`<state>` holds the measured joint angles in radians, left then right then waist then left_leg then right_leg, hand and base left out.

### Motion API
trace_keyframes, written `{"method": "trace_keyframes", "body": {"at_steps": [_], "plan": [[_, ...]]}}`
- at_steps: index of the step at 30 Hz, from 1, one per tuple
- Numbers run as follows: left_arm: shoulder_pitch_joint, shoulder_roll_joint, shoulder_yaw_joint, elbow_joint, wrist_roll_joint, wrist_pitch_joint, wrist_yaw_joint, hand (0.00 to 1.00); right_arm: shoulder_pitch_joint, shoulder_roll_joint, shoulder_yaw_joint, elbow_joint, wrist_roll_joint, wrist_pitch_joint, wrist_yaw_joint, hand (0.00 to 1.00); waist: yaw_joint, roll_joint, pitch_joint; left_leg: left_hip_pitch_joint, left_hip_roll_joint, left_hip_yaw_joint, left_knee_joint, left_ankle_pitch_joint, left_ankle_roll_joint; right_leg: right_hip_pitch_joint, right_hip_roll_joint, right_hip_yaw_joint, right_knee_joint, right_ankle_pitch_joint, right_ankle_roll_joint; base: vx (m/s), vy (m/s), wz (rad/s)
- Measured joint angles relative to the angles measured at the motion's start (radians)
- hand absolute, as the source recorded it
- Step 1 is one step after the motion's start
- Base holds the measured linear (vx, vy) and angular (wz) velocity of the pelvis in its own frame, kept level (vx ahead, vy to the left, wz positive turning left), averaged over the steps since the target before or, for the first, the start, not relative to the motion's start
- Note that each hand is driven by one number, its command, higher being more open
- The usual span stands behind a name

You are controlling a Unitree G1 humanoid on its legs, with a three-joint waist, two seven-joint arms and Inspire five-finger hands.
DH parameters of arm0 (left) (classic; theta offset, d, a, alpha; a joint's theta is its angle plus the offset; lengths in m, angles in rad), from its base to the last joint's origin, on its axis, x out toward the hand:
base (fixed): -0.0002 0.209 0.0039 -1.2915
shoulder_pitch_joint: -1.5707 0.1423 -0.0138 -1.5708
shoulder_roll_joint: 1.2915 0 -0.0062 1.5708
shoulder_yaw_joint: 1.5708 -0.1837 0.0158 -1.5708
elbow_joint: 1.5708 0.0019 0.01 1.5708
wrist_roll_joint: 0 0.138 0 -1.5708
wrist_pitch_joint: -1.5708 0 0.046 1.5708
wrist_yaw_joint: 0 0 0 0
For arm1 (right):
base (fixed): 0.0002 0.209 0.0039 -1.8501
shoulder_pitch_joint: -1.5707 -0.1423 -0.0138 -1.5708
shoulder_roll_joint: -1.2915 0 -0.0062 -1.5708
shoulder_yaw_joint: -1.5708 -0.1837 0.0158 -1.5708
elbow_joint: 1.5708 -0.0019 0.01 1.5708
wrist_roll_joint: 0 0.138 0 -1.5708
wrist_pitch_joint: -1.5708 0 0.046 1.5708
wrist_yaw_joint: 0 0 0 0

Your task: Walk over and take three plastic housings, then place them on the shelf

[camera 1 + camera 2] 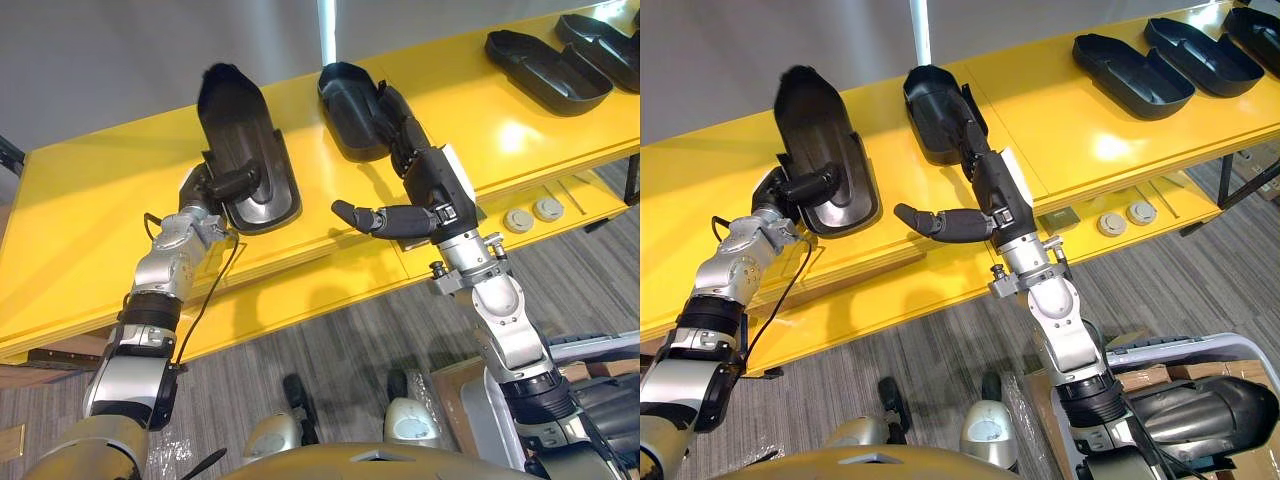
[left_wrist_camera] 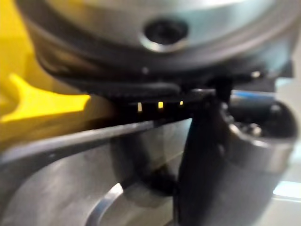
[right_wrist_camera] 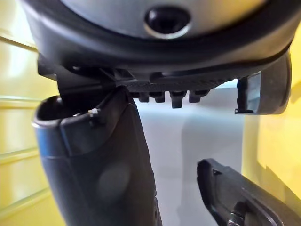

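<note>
- No text, labels or numbers I can actually read anywhere, tbh.
- Two round grey discs [image 1: 518, 220] on the yellow shelf [image 1: 90, 210]'s lower board: any marking is too small to tell.

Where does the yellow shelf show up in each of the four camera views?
Left eye view: yellow shelf runs across the upper half, rising rightward.
Right eye view: the same rising band.
Left wrist view: a small yellow patch.
Right wrist view: yellow flanks the grey wall.
Shared landmark, both eye views: the housing gripped by the left hand.
</note>
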<state>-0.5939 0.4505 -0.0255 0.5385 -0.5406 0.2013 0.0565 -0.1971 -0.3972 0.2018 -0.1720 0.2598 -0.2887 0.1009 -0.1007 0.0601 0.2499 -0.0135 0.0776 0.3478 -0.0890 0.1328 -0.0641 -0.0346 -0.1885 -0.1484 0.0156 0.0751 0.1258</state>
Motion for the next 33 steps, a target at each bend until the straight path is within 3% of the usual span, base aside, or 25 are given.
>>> {"method": "trace_keyframes", "body": {"at_steps": [9,18,24,30,33], "plan": [[-0.009,-0.002,-0.017,-0.019,0.039,0.000,0.031,1.00,-0.018,0.000,0.007,0.000,-0.001,0.023,-0.017,1.00,0.000,0.004,0.008,-0.007,0.002,-0.014,0.000,0.004,-0.002,0.001,0.001,-0.014,0.000,0.000,-0.001,0.01,-0.007,0.04],[-0.040,-0.003,-0.016,-0.008,0.080,-0.003,0.154,1.00,-0.026,0.000,0.008,0.000,-0.001,0.023,-0.034,1.00,-0.017,0.003,0.031,-0.005,0.005,-0.016,0.000,0.010,0.000,0.001,0.004,-0.014,0.000,0.001,0.000,0.00,0.000,0.00],[-0.019,-0.008,0.037,0.019,0.080,-0.111,0.280,1.00,-0.016,0.016,0.007,0.000,-0.009,0.022,-0.047,1.00,-0.017,0.002,0.031,0.001,0.005,-0.021,0.001,0.020,0.011,0.012,0.007,-0.024,-0.003,0.004,0.005,0.02,-0.010,0.03],[0.118,-0.065,0.083,-0.183,0.076,-0.147,0.329,1.00,-0.008,0.086,0.018,0.003,-0.022,0.019,-0.088,1.00,-0.011,-0.001,0.030,0.028,0.004,-0.051,0.003,0.018,0.010,0.071,0.012,-0.064,-0.026,0.004,0.005,0.03,-0.012,0.13],[0.204,-0.085,0.098,-0.368,0.077,-0.182,0.334,1.00,0.019,0.100,0.044,0.003,-0.057,0.015,-0.121,1.00,0.008,-0.003,0.028,0.050,0.006,-0.061,0.003,0.016,0.006,0.105,0.015,-0.079,-0.041,0.003,0.004,0.00,0.000,0.10]]}}
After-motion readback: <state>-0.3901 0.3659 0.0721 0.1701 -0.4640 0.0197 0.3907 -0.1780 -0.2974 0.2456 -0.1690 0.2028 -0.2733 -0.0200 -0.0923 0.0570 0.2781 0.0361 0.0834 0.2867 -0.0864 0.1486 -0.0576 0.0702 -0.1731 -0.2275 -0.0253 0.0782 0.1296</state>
